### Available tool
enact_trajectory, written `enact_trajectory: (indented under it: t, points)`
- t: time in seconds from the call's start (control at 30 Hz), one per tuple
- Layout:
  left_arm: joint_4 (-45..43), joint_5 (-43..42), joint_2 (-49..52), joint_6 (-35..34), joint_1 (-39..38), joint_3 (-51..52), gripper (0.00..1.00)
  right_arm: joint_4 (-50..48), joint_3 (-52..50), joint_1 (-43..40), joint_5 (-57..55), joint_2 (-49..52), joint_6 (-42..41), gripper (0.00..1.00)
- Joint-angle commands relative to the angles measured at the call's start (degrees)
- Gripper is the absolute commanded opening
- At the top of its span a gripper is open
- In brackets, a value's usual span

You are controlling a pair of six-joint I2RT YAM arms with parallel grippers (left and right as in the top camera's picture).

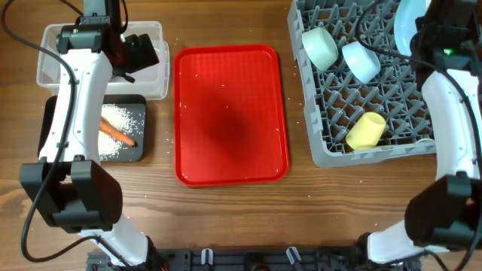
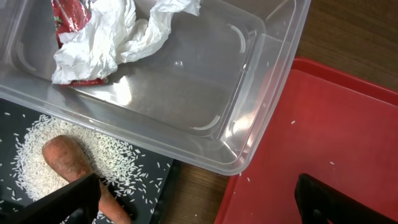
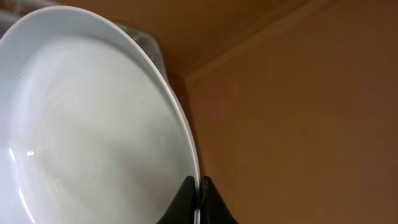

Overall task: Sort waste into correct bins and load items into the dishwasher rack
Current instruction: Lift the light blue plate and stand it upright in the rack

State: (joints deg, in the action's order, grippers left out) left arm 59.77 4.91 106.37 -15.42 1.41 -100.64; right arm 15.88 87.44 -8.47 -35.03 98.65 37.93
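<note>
In the left wrist view, crumpled white tissue [image 2: 109, 37] and a red-and-white wrapper [image 2: 69, 14] lie in the clear tub [image 2: 249, 93]. An orange carrot [image 2: 71, 163] rests on white rice [image 2: 118, 158] in the black tray [image 1: 139, 150]. My left gripper [image 2: 198, 205] hangs open and empty over the right part of the clear tub. My right gripper [image 3: 199, 196] is shut on the rim of the light blue plate [image 3: 87, 124], held on edge at the far right of the dishwasher rack [image 1: 331, 150]. The rack holds a pale green bowl [image 1: 320, 47], a light blue bowl [image 1: 360, 60] and a yellow cup [image 1: 366, 129].
A large red tray [image 1: 232, 113] lies in the middle of the table with a few stray rice grains on it. My left arm [image 1: 75, 113] reaches across the black tray and the tub.
</note>
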Motion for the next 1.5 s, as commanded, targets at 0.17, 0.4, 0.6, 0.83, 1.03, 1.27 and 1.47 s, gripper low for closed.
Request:
enact_trajectory:
  t: [0.17,0.4,0.6,0.83,1.03,1.27,1.47]
  points:
    - [0.0,0.76,-0.94,-0.46,0.11,-1.05,1.0,-2.14,0.09,-1.36,-0.96,6.97,3.89,0.04]
    - [0.0,0.76,-0.94,-0.46,0.11,-1.05,1.0,-1.42,0.02,-1.25,6.01,7.87,3.78,0.57]
    - [0.0,0.76,-0.94,-0.46,0.09,-1.05,1.0,-2.86,0.04,-1.27,5.99,6.82,-10.69,1.0]
    - [0.0,0.76,-0.94,-0.46,0.11,-1.05,1.0,-2.89,0.04,-1.25,9.46,-2.08,-23.56,1.0]
    - [0.0,0.76,-0.94,-0.46,0.09,-1.05,1.0,1.22,0.04,-1.25,15.82,-9.2,-26.34,1.0]
    - [0.0,0.76,-0.94,-0.46,0.09,-1.05,1.0,10.51,0.04,-1.25,53.75,-13.4,-40.7,1.0]
    - [0.0,0.76,-0.94,-0.46,0.09,-1.05,1.0,12.52,0.04,4.48,62.77,-13.38,-47.3,1.0]
